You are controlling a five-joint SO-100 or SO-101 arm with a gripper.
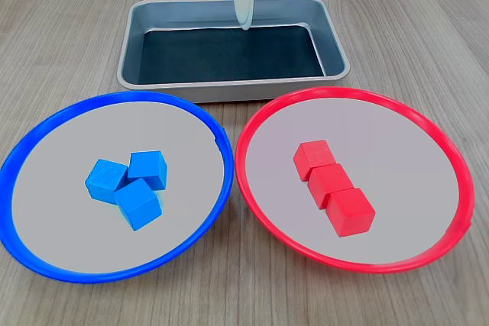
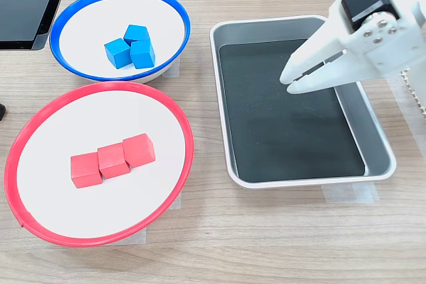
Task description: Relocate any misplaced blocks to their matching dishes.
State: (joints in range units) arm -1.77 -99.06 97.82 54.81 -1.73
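Hangs with gripper (image 2: 287, 83) nearly closed, empty over tray (image 2: 226, 98); risks disturbing sorted blue cubes (image 1: 128, 181) and red cubes (image 1: 334, 186) needlessly.

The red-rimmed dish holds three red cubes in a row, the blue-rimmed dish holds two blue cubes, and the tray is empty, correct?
Not quite: the blue-rimmed dish holds three blue cubes, not two, as both exterior views show. The three red cubes in the red-rimmed dish and the empty tray are right.

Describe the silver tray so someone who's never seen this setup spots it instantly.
On the wooden table, look past the two round dishes, the blue-rimmed plate and the red-rimmed plate, toward the gripper. The silver tray sits there: the only rectangular, metal container, with a dark liner and no blocks in it.
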